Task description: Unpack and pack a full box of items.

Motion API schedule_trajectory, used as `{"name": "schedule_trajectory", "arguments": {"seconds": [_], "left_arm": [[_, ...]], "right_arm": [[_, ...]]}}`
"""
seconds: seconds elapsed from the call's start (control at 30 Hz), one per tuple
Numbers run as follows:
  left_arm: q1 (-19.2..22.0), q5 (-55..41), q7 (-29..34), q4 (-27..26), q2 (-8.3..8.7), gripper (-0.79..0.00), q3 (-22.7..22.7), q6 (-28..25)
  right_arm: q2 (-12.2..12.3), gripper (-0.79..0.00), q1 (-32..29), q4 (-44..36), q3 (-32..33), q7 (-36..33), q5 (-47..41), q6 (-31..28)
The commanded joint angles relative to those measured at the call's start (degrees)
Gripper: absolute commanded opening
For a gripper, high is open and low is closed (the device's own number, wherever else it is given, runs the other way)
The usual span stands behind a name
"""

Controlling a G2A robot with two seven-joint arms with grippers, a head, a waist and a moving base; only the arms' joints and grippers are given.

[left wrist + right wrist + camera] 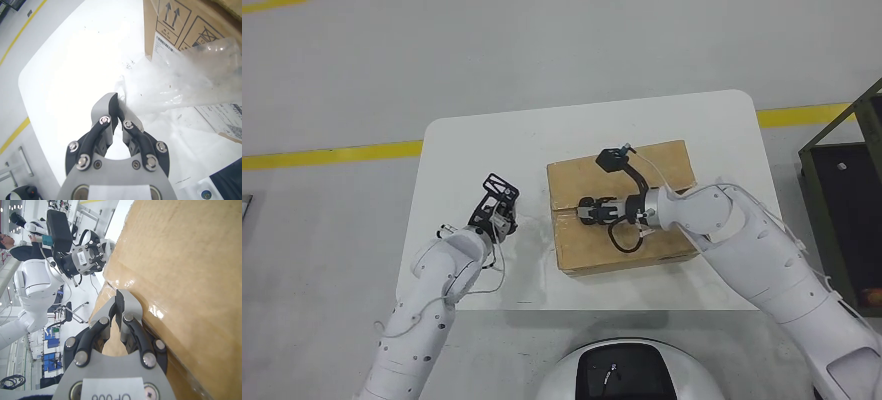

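Left claw (508,222), top view: sits over the table (482,150), just left of the box (662,165). The box lies right of the table's centre with its flaps flat and closed. Right claw (584,212) lies on the box top at the centre seam, pointing left, toward the left edge of the lid. No contents are out on the table.

Left wrist view: left claw (117,106) has its pads pressed together, clamped on the end of a clear film (179,85). The film runs taut-looking from the pads across to the side wall of the box (149,28). It appears to be sealing tape peeled from the box, though I cannot rule out a plastic sheet. Where it leaves the cardboard is hidden.

Right wrist view: right claw (117,308) has its pads together with nothing visible between them, resting against the top of the box beside the glossy taped seam (155,311). The left claw sits beyond the box edge.

Progress, as a judgement: very early. The seal looks part-stripped at most and the flaps are not yet opened. Left to do is freeing the seam, lifting the flaps, taking every item out and then packing them all back in.
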State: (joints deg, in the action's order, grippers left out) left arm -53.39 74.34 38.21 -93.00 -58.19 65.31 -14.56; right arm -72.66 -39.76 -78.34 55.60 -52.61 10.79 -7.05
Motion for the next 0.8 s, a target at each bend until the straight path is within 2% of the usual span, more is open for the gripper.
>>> {"name": "schedule_trajectory", "arguments": {"seconds": [0.0,0.27,0.5,0.77], "left_arm": [[-0.43,1.84,0.11,-1.32,-0.01,0.0,0.14,1.19],[-0.04,3.05,0.96,-4.36,-0.5,0.0,0.69,4.33],[-0.15,6.26,0.39,-5.71,-0.96,0.0,0.21,6.58],[-0.32,5.71,-0.16,-6.58,-1.53,0.0,0.13,6.48]], "right_arm": [[0.03,-0.785,-0.13,-0.03,0.09,0.05,-0.04,-0.15],[0.26,-0.785,-0.75,-1.23,0.94,0.33,-0.35,-1.14],[1.2,-0.785,-3.35,-6.1,4.16,0.68,-0.17,-1.29],[2.38,-0.785,-6.65,-10.17,7.89,-0.03,0.37,-0.72]]}}
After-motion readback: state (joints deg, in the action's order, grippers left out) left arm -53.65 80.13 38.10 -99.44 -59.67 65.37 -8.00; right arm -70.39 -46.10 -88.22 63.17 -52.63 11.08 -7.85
